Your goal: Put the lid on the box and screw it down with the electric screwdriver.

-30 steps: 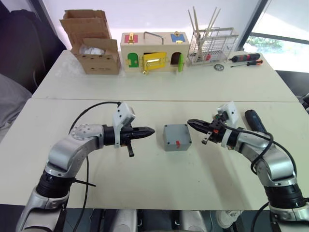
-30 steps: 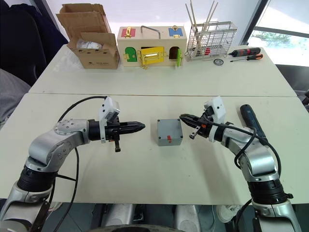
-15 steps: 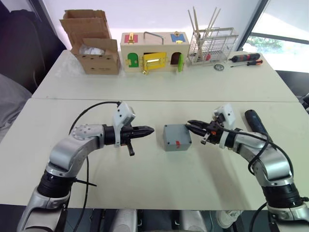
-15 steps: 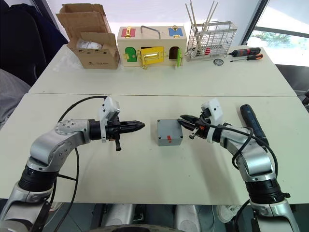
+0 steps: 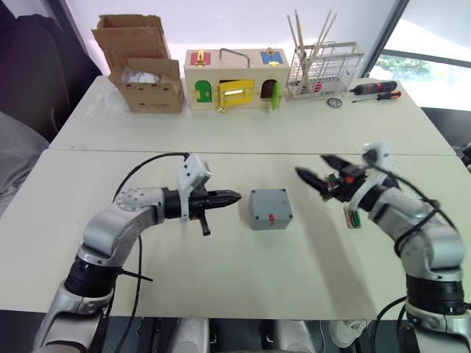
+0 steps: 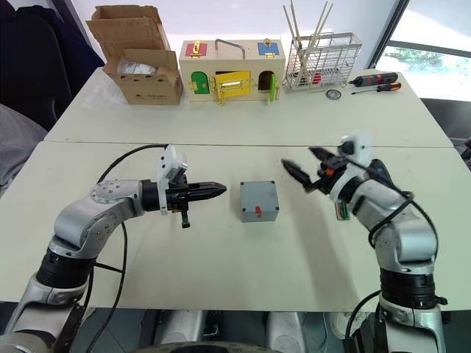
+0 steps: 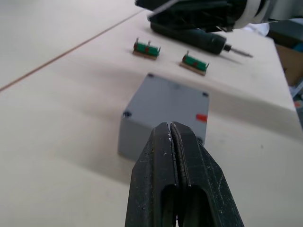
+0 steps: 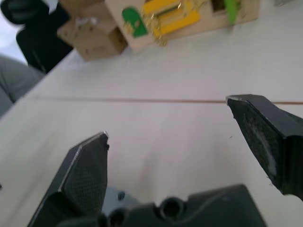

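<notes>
Well, head views: box [image 5: 269, 208] sits mid-table [image 5: 221, 279], lid [image 6: 258, 193] already on top, red mark facing front. Left gripper [image 5: 234, 196] just left of box, fingers pressed together, tips near box but apart. Right gripper [image 5: 313, 173] raised to right of box, fingers spread, holding nothing.

Left wrist view: shut fingers [image 7: 165, 161] point at box; electric screwdriver [image 7: 194, 38] lies beyond, near two small green parts [image 7: 147, 48].

Right wrist view: spread fingers [image 8: 87, 172] frame bare table, wooden latch box [image 8: 180, 14] far off.
</notes>
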Robot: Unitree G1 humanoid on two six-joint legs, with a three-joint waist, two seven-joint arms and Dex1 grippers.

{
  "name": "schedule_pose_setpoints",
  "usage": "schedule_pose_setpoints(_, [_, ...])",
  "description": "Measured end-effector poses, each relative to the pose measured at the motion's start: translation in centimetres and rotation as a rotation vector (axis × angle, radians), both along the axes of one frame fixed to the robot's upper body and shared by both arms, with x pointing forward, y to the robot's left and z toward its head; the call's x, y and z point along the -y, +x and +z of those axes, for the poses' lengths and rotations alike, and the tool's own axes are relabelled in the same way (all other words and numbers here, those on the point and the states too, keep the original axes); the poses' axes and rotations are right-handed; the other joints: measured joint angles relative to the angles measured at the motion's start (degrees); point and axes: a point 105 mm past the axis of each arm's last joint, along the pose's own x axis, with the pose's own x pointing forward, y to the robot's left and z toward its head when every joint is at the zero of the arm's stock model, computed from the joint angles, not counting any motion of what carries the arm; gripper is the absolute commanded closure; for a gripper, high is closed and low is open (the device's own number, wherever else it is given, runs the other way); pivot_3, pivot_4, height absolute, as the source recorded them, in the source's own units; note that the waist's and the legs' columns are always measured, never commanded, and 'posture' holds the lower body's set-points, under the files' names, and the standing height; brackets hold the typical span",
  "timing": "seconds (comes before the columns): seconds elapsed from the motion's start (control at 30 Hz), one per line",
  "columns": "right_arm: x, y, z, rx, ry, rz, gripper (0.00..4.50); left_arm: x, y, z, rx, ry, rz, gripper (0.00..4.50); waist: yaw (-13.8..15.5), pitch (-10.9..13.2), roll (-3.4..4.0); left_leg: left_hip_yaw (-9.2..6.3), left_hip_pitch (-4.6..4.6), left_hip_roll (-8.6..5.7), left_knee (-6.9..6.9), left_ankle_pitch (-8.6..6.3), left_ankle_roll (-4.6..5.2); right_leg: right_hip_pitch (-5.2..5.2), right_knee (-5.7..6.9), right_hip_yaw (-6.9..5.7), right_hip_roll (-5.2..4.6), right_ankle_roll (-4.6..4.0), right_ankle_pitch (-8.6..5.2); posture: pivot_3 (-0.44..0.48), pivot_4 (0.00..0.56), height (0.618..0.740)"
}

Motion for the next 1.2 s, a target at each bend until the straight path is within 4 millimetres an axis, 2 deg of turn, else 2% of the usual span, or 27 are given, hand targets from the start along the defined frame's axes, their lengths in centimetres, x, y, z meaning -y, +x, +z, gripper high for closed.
schedule_pose_setpoints(0.07, [1.1,0.1,2.8,0.073,0.026,-0.056,0.02,0.7,-0.1,1.0,0.03,-0.016,-0.034,4.5,-0.1,0.0,0.01,0.0,0.0,0.0,-0.02,-0.09,0.16,-0.02,0.01,0.0,0.01,0.0,0.0,0.0,0.15,0.728])
schedule_pose_setpoints(0.13, [2.4,-0.1,4.3,0.082,-0.037,-0.089,0.02,1.1,-0.5,1.2,0.064,0.002,-0.068,4.5,0.0,0.0,0.02,0.0,0.0,-0.02,-0.08,-0.09,0.16,-0.04,0.0,-0.01,0.01,0.0,0.0,0.0,0.15,0.728])
schedule_pose_setpoints(0.27, [5.6,-0.3,4.9,-0.013,-0.19,-0.174,0.02,1.9,-1.3,0.3,0.105,0.076,-0.142,4.5,0.0,0.0,0.03,0.09,-0.01,-0.05,-0.09,-0.11,0.21,-0.06,-0.03,0.03,-0.01,-0.01,-0.01,0.0,0.15,0.728])
schedule_pose_setpoints(0.33, [8.6,-0.7,4.4,-0.172,-0.398,-0.203,0.02,2.4,-2.1,-0.2,0.142,0.123,-0.199,4.5,0.1,0.2,0.3,0.12,-0.09,-0.13,-0.04,-0.17,0.33,-0.1,-0.06,0.08,-0.07,-0.21,-0.12,0.0,0.15,0.728])
schedule_pose_setpoints(0.37, [10.6,-1.2,4.2,-0.288,-0.492,-0.232,0.02,2.6,-2.5,-0.5,0.161,0.153,-0.228,4.5,0.1,0.2,0.38,0.15,-0.17,-0.13,0.0,-0.18,0.36,-0.2,-0.07,0.11,-0.09,-0.22,-0.12,0.0,0.15,0.728])
schedule_pose_setpoints(0.43, [14.4,-2.6,4.4,-0.464,-0.567,-0.313,0.02,3.1,-3.1,-0.9,0.187,0.176,-0.267,4.5,-0.1,0.2,0.37,0.16,-0.22,-0.08,0.02,-0.19,0.37,-0.26,-0.13,0.12,-0.08,-0.23,-0.12,0.0,0.15,0.728])
schedule_pose_setpoints(0.5, [16.4,-4.2,3.3,-0.633,-0.605,-0.318,0.02,4.0,-3.9,-1.1,0.203,0.181,-0.303,4.5,-0.2,0.2,0.34,0.15,-0.24,-0.02,0.01,-0.19,0.36,-0.29,-0.14,0.12,-0.04,-0.23,-0.12,0.0,0.15,0.728])
schedule_pose_setpoints(0.63, [16.6,-6.1,-1.3,-0.902,-0.524,-0.172,0.02,4.9,-4.7,-1.7,0.24,0.212,-0.318,4.5,-1.4,0.3,0.46,0.19,-0.25,0.01,0.01,-0.18,0.35,-0.37,-0.08,0.15,-0.02,-0.21,-0.11,0.0,0.15,0.728])
schedule_pose_setpoints(0.67, [16.7,-6.5,-1.9,-0.943,-0.509,-0.152,0.02,5.0,-4.7,-1.8,0.25,0.222,-0.313,4.5,-1.4,0.3,0.57,0.21,-0.25,0.0,0.01,-0.18,0.35,-0.39,-0.07,0.16,-0.02,-0.2,-0.11,0.0,0.15,0.728])
schedule_pose_setpoints(0.83, [16.4,-6.0,-2.7,-1.0,-0.439,-0.088,0.02,5.4,-5.1,-2.9,0.234,0.227,-0.291,4.5,-1.4,0.3,0.7,0.22,-0.26,0.01,0.02,-0.16,0.3,-0.43,-0.05,0.16,0.0,-0.16,-0.09,0.0,0.15,0.728])
schedule_pose_setpoints(1.0, [16.2,-3.9,-4.6,-1.037,-0.417,-0.076,0.02,5.3,-5.1,-2.9,0.234,0.22,-0.259,4.5,-1.3,0.3,0.7,0.23,-0.32,-0.05,0.06,-0.06,0.13,-0.44,-0.06,0.17,-0.02,-0.16,-0.08,0.0,0.15,0.728])
schedule_pose_setpoints(1.2, [16.3,-2.2,-5.8,-1.064,-0.456,-0.073,0.02,5.2,-5.1,-3.1,0.222,0.222,-0.227,4.5,-1.1,0.3,0.7,0.2,-0.38,-0.07,0.06,0.07,-0.08,-0.46,-0.04,0.15,-0.01,0.02,0.02,0.0,0.15,0.728])
